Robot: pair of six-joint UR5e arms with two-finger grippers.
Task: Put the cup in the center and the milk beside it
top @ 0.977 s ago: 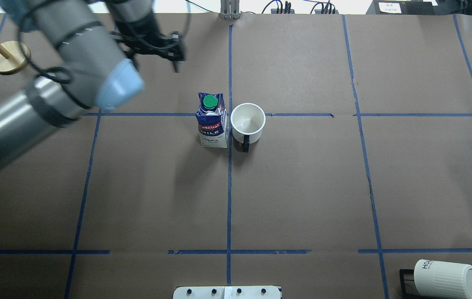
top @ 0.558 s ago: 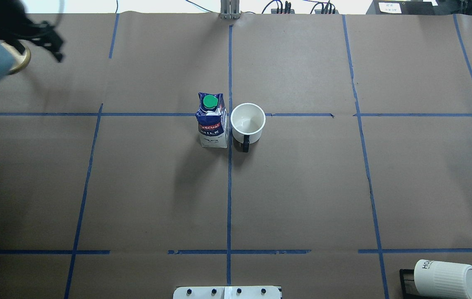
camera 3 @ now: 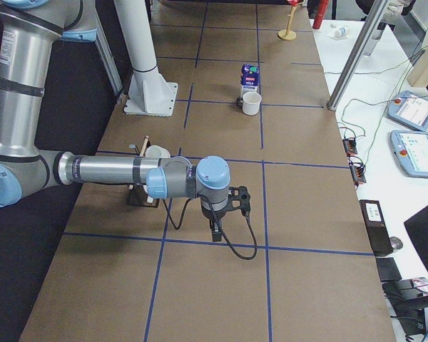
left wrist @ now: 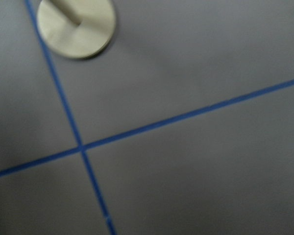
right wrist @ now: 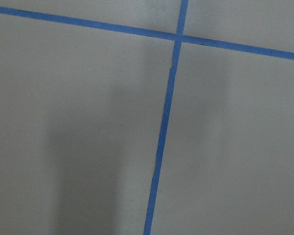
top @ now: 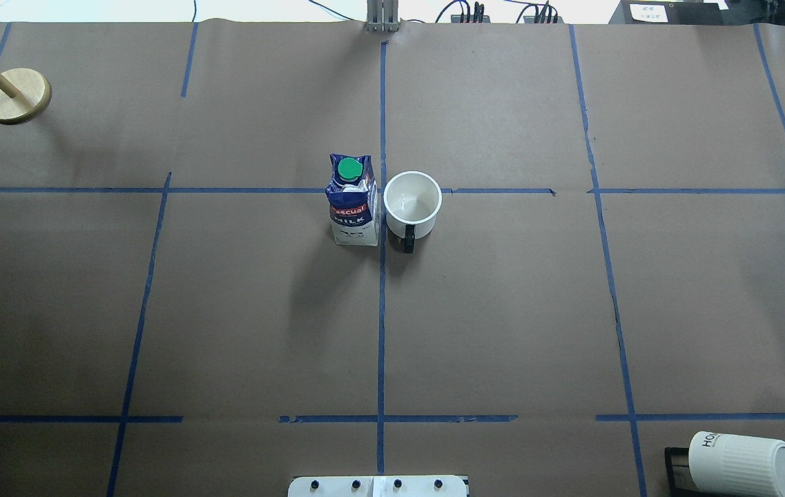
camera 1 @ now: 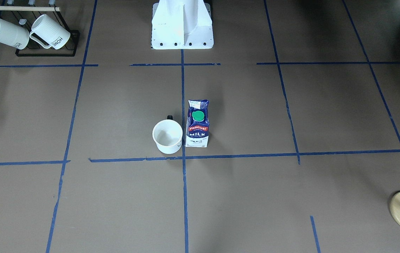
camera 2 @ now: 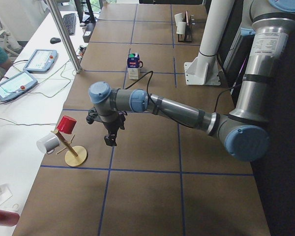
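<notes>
A robotics lab, as it seems — grey industrial arms reach over a table covered with brown paper and marked in a grid of blue tape. Teach pendants and a keyboard lie on the white bench beside it.

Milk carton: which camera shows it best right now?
Exterior front-facing: the milk carton stands upright and unobstructed, its full label and green cap in plain sight. Overhead exterior shows it nearly as well, with the label's start hidden. The two side views show it small and far. Neither wrist view shows it.
</notes>
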